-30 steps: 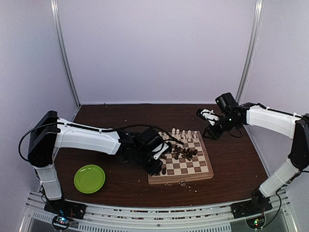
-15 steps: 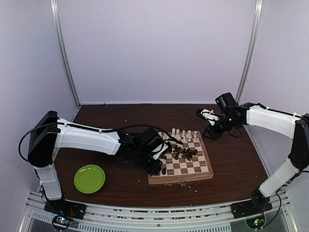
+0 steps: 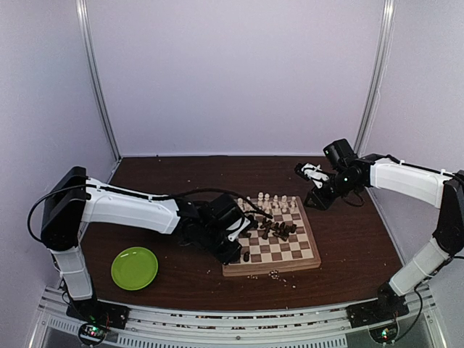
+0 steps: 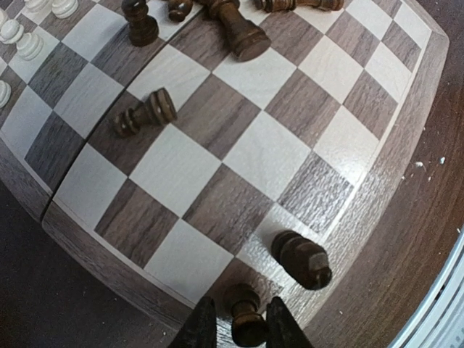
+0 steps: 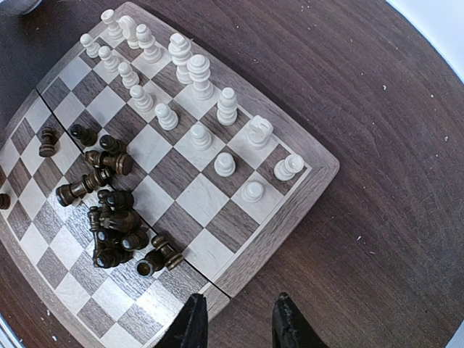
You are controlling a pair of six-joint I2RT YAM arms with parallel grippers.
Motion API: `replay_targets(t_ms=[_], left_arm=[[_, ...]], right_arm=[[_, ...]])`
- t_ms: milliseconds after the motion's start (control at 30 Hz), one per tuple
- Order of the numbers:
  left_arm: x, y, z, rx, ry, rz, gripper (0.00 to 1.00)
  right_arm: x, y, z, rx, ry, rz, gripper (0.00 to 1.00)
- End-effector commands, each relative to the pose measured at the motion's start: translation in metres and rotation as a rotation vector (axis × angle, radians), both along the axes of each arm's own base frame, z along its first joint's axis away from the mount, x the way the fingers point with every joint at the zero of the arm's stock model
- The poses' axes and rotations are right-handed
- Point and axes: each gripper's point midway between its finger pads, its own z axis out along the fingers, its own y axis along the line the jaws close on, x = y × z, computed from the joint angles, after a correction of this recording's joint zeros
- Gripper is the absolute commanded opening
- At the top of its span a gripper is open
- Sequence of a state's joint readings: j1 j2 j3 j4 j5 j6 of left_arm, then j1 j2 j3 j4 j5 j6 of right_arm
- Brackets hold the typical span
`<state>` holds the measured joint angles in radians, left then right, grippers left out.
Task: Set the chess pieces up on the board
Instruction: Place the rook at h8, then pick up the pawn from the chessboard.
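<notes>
The board point(image 3: 268, 270) lies in the middle of the table. Cream chess pieces point(image 5: 196, 72) stand in two rows along its far side. Dark chess pieces point(image 5: 112, 225) lie heaped near the middle. My left gripper point(image 4: 239, 308) is low over the board's near left corner. Its jaws are slightly apart around an upright dark piece point(image 4: 246, 326), with a thin gap on the left side. A second dark piece point(image 4: 303, 259) stands on the adjoining square, and another point(image 4: 148, 112) lies toppled farther in. My right gripper point(image 5: 235, 315) hangs open and empty above the board's far right edge point(image 5: 290, 210).
A round green plate point(image 3: 134, 267) sits at the near left of the table. Pale crumbs point(image 3: 275, 274) lie in front of the board. The left arm's black cable point(image 3: 217, 192) runs over the board's left side. The right arm point(image 3: 406, 177) reaches in from the right.
The left jaws have parted a little from the dark piece at the board's corner, which stays standing. The left wrist has drawn back slightly. The right arm has not moved.
</notes>
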<state>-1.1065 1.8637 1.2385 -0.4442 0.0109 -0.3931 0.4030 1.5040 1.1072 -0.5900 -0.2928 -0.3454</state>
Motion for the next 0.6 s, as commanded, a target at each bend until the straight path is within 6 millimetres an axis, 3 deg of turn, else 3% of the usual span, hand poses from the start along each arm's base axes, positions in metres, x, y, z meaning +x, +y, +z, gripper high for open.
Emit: replay_targets(t_ms=[0, 267, 400, 467, 567], left_arm=[[0.002, -0.005, 0.021, -0.064, -0.033, 0.015, 0.25], [0.002, -0.006, 0.035, -0.095, -0.049, 0.009, 0.32], [0.006, -0.005, 0.063, -0.128, -0.104, -0.007, 0.35], [0.013, -0.001, 0.079, -0.149, -0.143, 0.006, 0.38], [0.028, 0.007, 0.102, -0.227, -0.176, 0.07, 0.42]], right_arm=[[0.0, 0.0, -0.001, 0.001, 0.012, 0.007, 0.33], [0.0, 0.001, -0.001, 0.003, 0.011, 0.01, 0.33], [0.003, -0.001, 0.008, 0.009, -0.024, -0.006, 0.36], [-0.005, 0.007, 0.023, 0.054, -0.042, 0.045, 0.49], [-0.021, 0.029, 0.041, 0.133, -0.029, 0.131, 0.51]])
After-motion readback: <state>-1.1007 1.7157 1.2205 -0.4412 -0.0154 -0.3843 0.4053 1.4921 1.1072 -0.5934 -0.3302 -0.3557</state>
